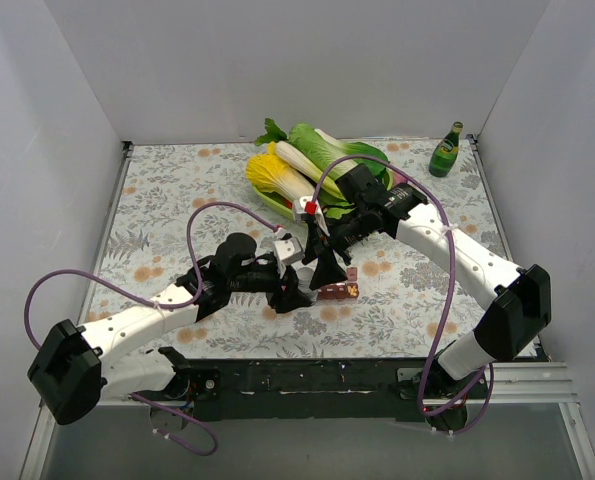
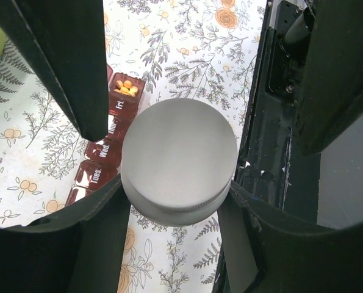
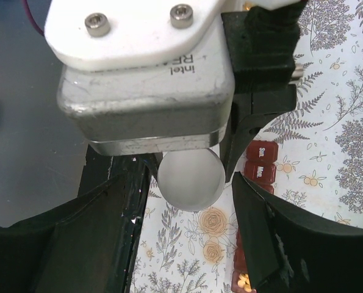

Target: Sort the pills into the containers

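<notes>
**While my left clamps the bottle, the cap sits squarely between my right fingers**

Since my left gripper (image 2: 175,183) is clamped on the bottle below the round white ribbed screw cap (image 2: 180,146), fingers pressed to both its flanks, that hand is spoken for. Of the bottle under the cap I can see only a little. My right gripper (image 3: 190,183) meets it from the other side with jaws apart, one fingertip on either side of the cap and a sliver of gap at each. So the cap lies straight ahead of my right hand, already bracketed. I judge the next move needs a squeeze and a twist, with no sideways shift.

The long dark red plastic pill organiser (image 2: 105,152) lies flat on the floral tabletop (image 1: 157,200), toward the middle of its near edge and just beside the cap. From my right wrist its long axis runs alongside one of my fingers, Sunday end farthest from me. Its near-end compartment stands open with tiny orange-yellow pills (image 2: 126,87) inside.
</notes>
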